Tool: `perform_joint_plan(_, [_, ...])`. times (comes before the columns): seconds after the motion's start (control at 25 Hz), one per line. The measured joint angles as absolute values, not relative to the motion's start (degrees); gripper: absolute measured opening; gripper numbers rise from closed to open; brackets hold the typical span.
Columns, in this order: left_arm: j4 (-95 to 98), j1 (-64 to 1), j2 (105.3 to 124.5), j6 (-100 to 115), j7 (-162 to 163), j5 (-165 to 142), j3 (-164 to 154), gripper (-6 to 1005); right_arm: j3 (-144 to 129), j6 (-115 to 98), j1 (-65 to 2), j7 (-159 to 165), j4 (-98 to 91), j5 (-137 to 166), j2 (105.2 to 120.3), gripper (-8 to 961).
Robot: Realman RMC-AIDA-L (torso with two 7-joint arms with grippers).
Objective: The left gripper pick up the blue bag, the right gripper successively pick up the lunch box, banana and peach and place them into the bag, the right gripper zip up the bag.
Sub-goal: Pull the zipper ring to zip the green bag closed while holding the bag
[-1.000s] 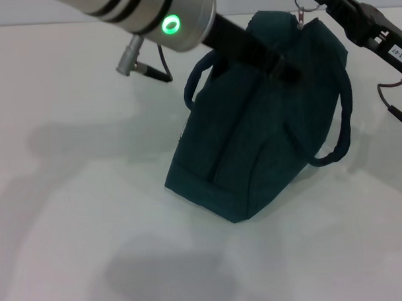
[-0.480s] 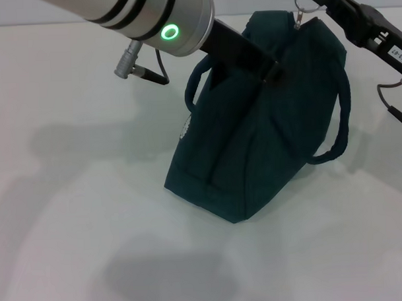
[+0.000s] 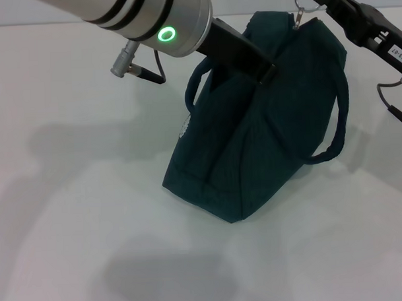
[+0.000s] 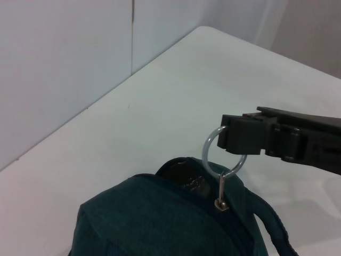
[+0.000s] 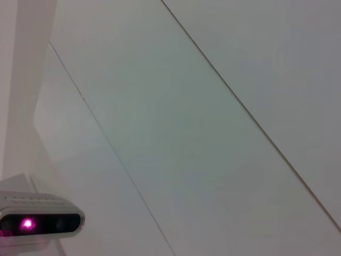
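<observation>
At the bag's (image 3: 253,122) top, right claw (image 4: 234,140) clenched on zipper ring (image 4: 221,152), left claw's (image 3: 267,72) grip indiscernible

The blue bag (image 3: 253,122) under my arms is matt woven cloth with a slightly coarse weave, its handles (image 3: 342,112) of the same soft fabric. My right claw (image 4: 250,136) looks like matt black plastic, and it pinches a thin, shiny metal ring (image 4: 224,152) from which a small metal zip pull (image 4: 221,192) hangs; my left arm's casing (image 3: 150,13) is smooth brushed silver metal with glossy black bands. The tabletop (image 3: 71,214) is smooth, white and faintly glossy.
</observation>
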State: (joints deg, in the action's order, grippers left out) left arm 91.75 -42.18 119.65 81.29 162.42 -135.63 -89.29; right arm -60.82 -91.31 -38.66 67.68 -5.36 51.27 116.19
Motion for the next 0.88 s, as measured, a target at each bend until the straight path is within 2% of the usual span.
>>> perform_joint_plan(0.24, [91.8,-42.3,119.6,81.3,162.2,-135.3,-89.3,78,-60.8,-91.3,-38.5,67.7,-5.4,51.1,116.19,4])
perform_joint_plan(0.88, [92.3,-41.1,119.63,81.4,158.4,-132.6,-86.6,76,-60.2,-89.6,-37.1,70.1,-4.7,48.4,116.19,14])
